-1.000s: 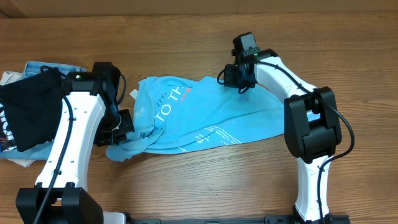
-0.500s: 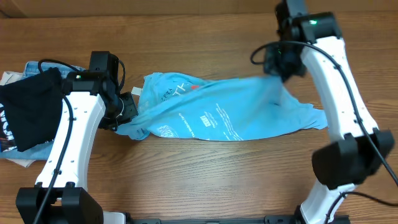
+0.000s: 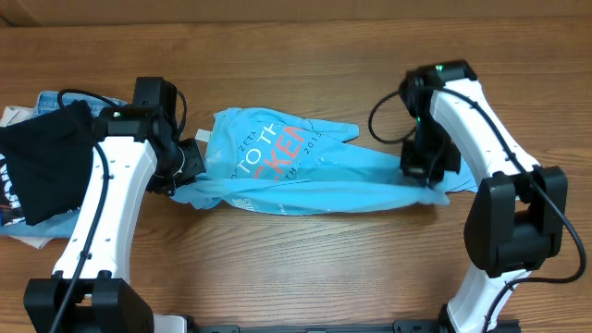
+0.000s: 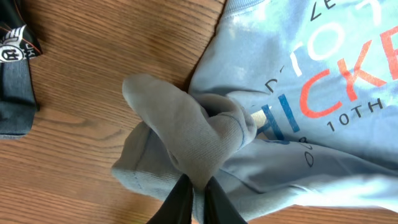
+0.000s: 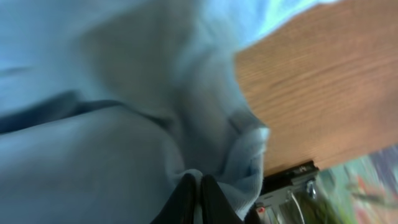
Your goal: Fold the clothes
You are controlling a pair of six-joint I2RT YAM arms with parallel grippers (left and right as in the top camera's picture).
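The light sky-blue T-shirt (image 3: 305,171) with red-orange and white lettering lies stretched across the wooden table between both arms. My left gripper (image 3: 190,176) is shut on a bunched fold at the shirt's left end; the left wrist view shows the fingers (image 4: 198,199) pinching the T-shirt (image 4: 311,93). My right gripper (image 3: 427,180) is shut on the shirt's right end; the right wrist view shows the fingers (image 5: 198,186) pinching the T-shirt (image 5: 93,93), with some fabric hanging past them.
A black garment with white print (image 3: 42,157) lies on blue denim jeans (image 3: 69,100) at the table's left edge, and shows in the left wrist view (image 4: 15,68). Bare wooden table (image 3: 305,268) lies in front of the shirt.
My right gripper has swung from the far side of the shirt down to the near right, pulling the fabric with it. The lettering now faces up. The left gripper has moved slightly toward the far side.
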